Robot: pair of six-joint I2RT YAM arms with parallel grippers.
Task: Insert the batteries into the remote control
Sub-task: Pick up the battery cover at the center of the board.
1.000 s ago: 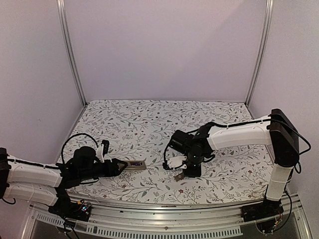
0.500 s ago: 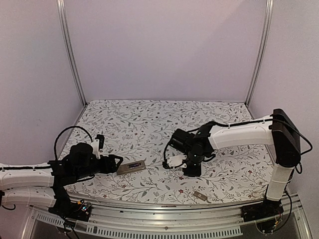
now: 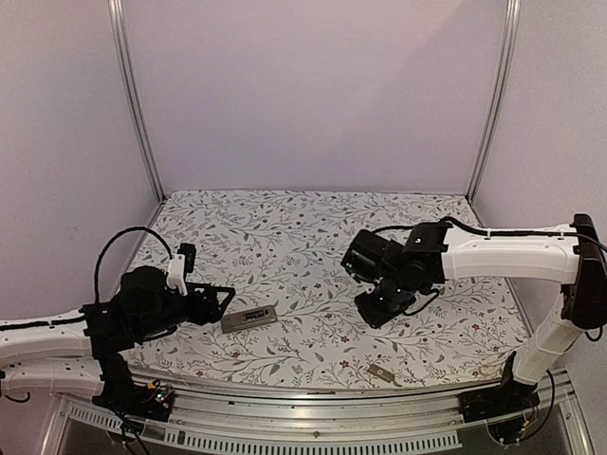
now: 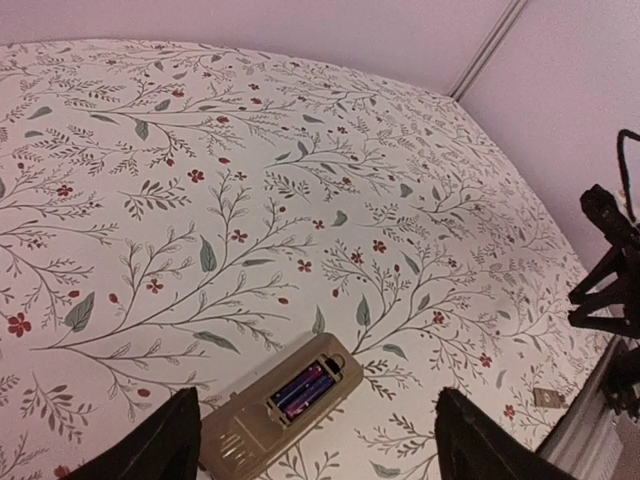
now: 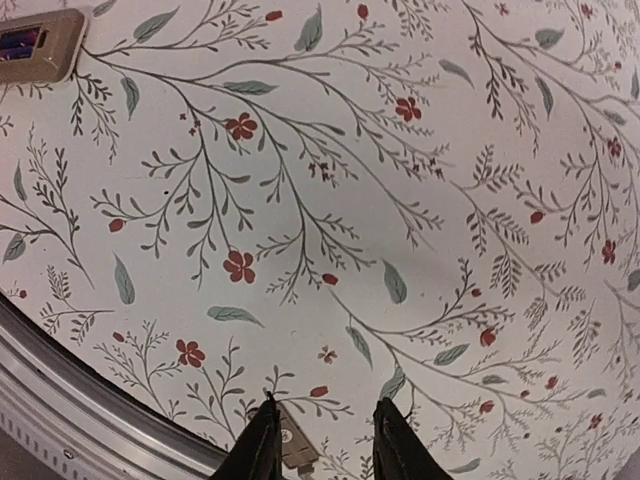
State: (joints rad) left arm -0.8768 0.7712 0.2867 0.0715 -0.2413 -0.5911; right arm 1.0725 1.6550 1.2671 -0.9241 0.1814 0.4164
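The remote control lies on the floral cloth with its grey-tan underside up and its compartment open. Two dark batteries lie side by side inside it. The remote's end also shows in the right wrist view. My left gripper is open and empty just left of the remote, with its fingers spread wide on either side of it in the left wrist view. My right gripper is open and empty, raised above the cloth right of centre.
A small grey-tan cover piece lies near the table's front edge, just beyond my right fingertips. It also shows in the left wrist view. The metal front rail runs close by.
My left gripper has let go of the remote and moved up. My right gripper has dropped the cover piece by the front edge, then lifted and moved right.
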